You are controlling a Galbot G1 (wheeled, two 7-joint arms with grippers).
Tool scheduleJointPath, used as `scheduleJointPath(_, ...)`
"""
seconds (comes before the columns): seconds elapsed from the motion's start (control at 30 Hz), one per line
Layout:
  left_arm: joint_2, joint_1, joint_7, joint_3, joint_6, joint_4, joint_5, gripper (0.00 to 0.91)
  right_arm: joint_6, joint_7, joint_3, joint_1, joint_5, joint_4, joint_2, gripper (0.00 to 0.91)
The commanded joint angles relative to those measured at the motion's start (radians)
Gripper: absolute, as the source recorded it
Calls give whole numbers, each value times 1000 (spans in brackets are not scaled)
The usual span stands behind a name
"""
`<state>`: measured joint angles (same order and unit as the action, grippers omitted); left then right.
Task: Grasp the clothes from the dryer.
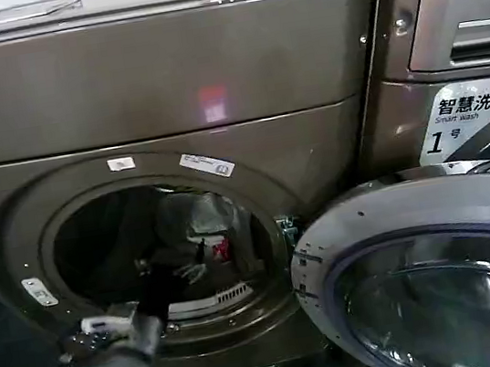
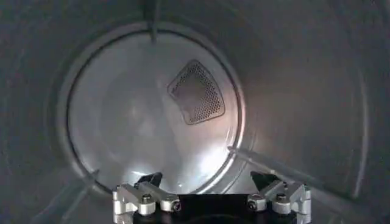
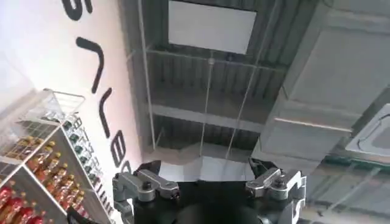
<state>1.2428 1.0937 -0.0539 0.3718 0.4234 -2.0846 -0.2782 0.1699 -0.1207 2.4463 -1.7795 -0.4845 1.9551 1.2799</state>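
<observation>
The dryer [image 1: 158,95] door is open. The left end effector [image 2: 211,182] is at its mouth w/ fingers wide, holding nothing. Clothes [image 1: 199,232], maybe, sit low inside. It should reach in low & close gently. Right end effector [image 3: 207,176] points up, wide too.

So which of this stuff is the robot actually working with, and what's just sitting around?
For the job:
dryer, its door open
clothes inside the drum
left gripper at the porthole

Just around:
LG machine
shelf of bottles
</observation>
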Motion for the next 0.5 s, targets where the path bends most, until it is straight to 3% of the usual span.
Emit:
scheduleJointPath(0.03, 58, -422, -6, -78, -33, 404, -26, 907, 0, -5, 25, -6, -2, 11, 5, 907)
scheduleJointPath(0.5, 206, -803, 16, -127, -119, 934, 38, 907, 8, -16, 28, -16, -13, 17, 14, 907)
